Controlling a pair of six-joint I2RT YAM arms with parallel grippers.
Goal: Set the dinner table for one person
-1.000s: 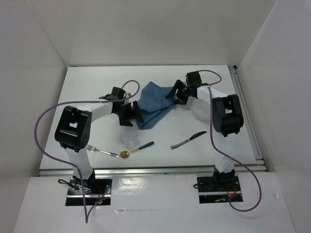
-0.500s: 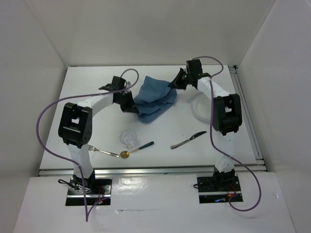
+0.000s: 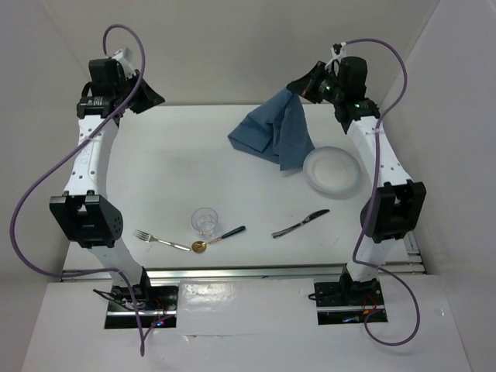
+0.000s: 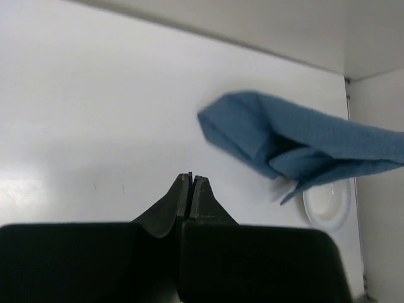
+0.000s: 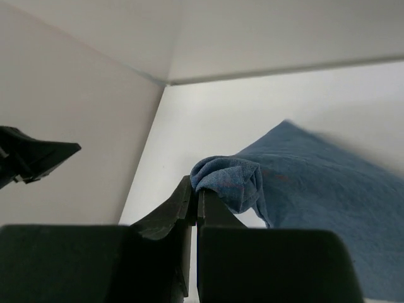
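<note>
Spreading step: right claw (image 5: 194, 187) pinches a corner of the blue cloth (image 3: 277, 132), hung above the bench (image 3: 155, 178) beneath both arms — left claw (image 4: 191, 179) clenched, empty. Next, probably: lower, spread flat.

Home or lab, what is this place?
Likely a lab robot cell: bare white panels wall in the railed dinner table, left arm and right arm bolted at its near edge, right hand holding a blue cloth.
</note>
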